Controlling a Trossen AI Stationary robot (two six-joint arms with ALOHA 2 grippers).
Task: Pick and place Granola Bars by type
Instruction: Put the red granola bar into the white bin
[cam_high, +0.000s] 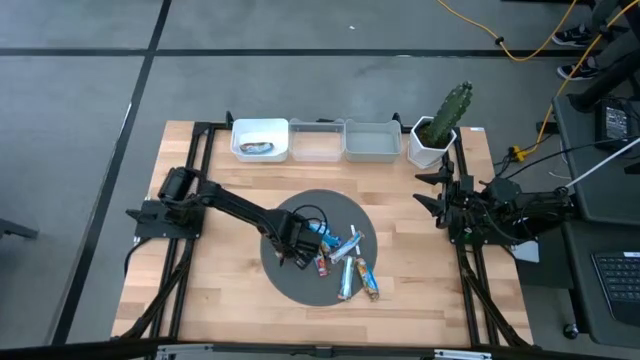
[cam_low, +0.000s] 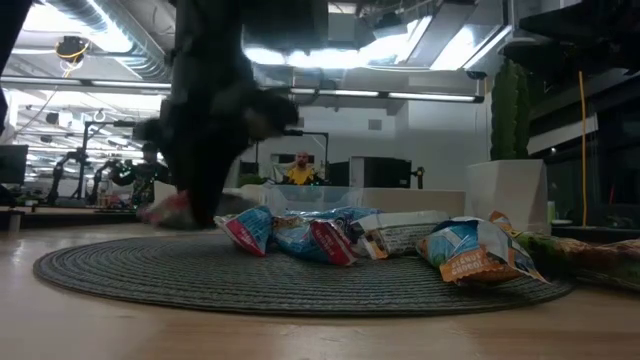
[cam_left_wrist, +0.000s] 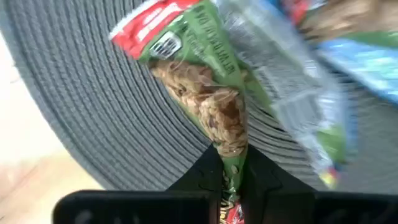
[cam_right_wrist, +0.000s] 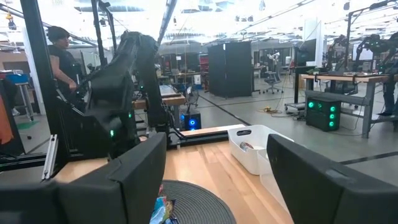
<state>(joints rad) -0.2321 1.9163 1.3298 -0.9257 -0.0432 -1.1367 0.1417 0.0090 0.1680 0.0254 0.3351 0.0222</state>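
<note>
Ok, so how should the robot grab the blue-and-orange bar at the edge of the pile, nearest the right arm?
Probably across its narrow middle, coming straight down from above. The blue-and-orange bar lies flat on the round mat, slightly apart from the others, so there is room along both long sides. Its crinkly ends look floppy. The left tool is shut on a green-and-red bar now.

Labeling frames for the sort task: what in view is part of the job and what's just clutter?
Job:
- granola bars piled on the round mat
- green-wrapped bar clamped in the left gripper
- three white bins, the leftmost already holding one bar
- right gripper, open, waiting at the table's right edge

Clutter:
- potted cactus
</note>
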